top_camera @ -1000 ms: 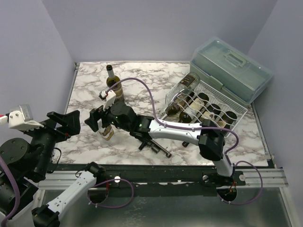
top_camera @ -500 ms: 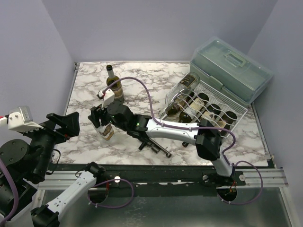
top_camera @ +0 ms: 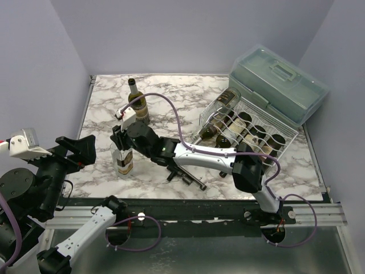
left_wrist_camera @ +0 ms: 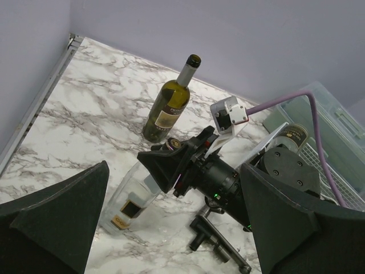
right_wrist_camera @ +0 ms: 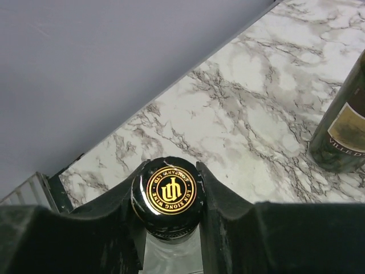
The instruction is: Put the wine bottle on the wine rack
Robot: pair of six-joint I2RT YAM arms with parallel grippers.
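Note:
A clear wine bottle (top_camera: 122,161) (left_wrist_camera: 128,200) stands on the marble table left of centre, leaning slightly. My right gripper (top_camera: 123,142) (right_wrist_camera: 169,171) is shut on its top, and the black cap with a gold emblem (right_wrist_camera: 169,191) sits pinched between both fingers. The silver wire wine rack (top_camera: 285,138) (left_wrist_camera: 336,171) sits at the right and holds several dark bottles. My left gripper (top_camera: 80,149) (left_wrist_camera: 174,168) hangs open near the table's left edge, facing the clear bottle, with nothing in it.
A dark green bottle (top_camera: 137,103) (left_wrist_camera: 168,108) (right_wrist_camera: 342,125) stands upright behind the clear one. A translucent grey-green lidded box (top_camera: 279,83) rests behind the rack. A black tool (top_camera: 185,176) (left_wrist_camera: 219,242) lies on the table under the right arm.
The right gripper's fingers have closed on the clear bottle's cap. The bottle now stands more upright and slightly further left. The left arm has not moved.

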